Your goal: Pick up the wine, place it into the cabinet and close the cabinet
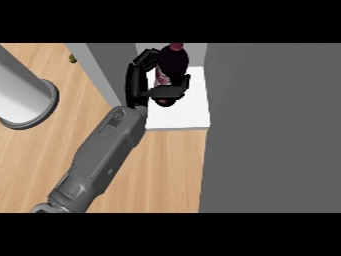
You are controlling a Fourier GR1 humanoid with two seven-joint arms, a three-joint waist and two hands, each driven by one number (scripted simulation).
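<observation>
Hand [140, 75]: black, reaching up from the grey forearm [103, 160]; which arm it belongs to cannot be told; fingers and thumb curled round the wine bottle.
Wine bottle [171, 67]: dark, red cap at top, pale label partly seen; upright, held over the white shelf.
Shelf [180, 115]: white floor of the cabinet, its front edge meeting the wooden counter.
Cabinet [110, 70]: grey walls either side of the shelf.
Cabinet door [284, 130]: broad grey panel filling the right side.
Counter [33, 160]: light wood.
Cylinder [10, 87]: large, white, with a grey base ring, standing at left, well apart from the hand.
</observation>
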